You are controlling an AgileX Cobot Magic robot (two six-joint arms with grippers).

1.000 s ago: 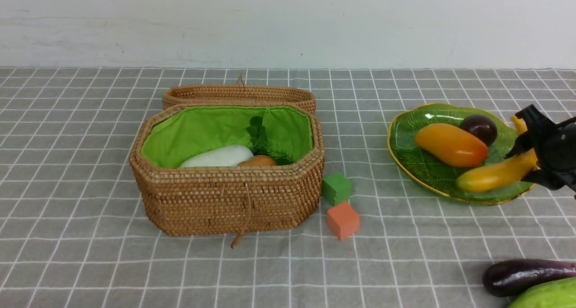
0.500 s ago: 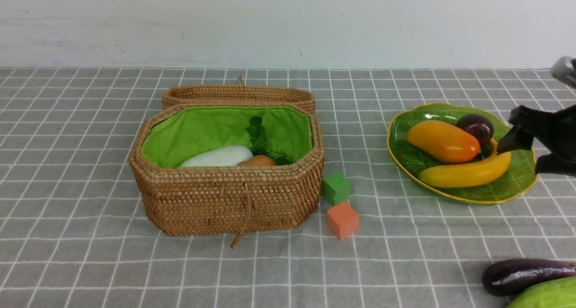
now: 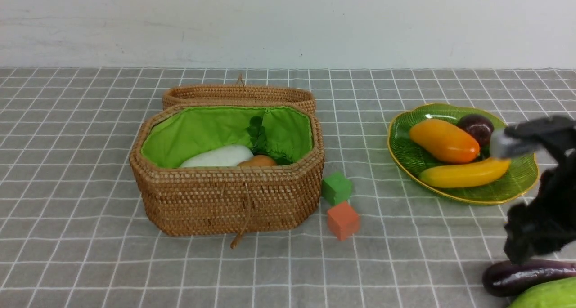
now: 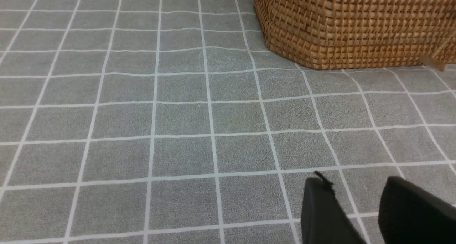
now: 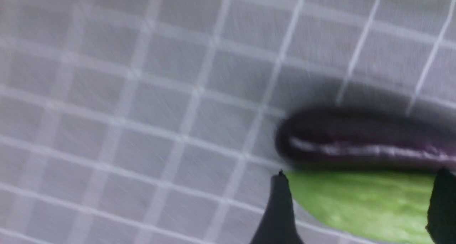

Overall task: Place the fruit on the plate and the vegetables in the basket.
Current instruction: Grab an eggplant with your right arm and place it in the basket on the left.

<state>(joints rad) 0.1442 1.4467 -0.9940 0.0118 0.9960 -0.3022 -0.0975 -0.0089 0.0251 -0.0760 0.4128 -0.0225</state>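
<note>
- Three fruit lie on the plate [image 3: 405, 157], far right on the desk [image 3: 90, 254]: one mango [image 3: 444, 140], one banana [image 3: 463, 174], one small purple fruit [image 3: 476, 128]
- Four vegetables: a radish [image 3: 219, 157] and a potato [image 3: 257, 161] inside the basket [image 3: 225, 200]; an eggplant [image 3: 524, 276] and a cucumber [image 3: 546, 295] on the desk at the near right corner, touching, the cucumber nearer and cut off by the frame
- One basket left of centre, its lid [image 3: 238, 94] thrown open behind it
- Two cubes between basket and plate, just beside the basket: green cube [image 3: 336, 187] farther, orange cube [image 3: 343, 220] nearer
- Banana's long axis runs left to right, its right end slightly farther; the mango slants from far left to near right; the radish lies left to right, leaves at its right end; the eggplant lies left to right
- Right claw [image 5: 360, 187], blurred, hangs over the eggplant and cucumber, jaws spread wide, gripping nothing; its arm hides the plate's right edge
- Left claw [image 4: 359, 201] is low over bare desk near the basket's corner, jaws parted, empty
</note>
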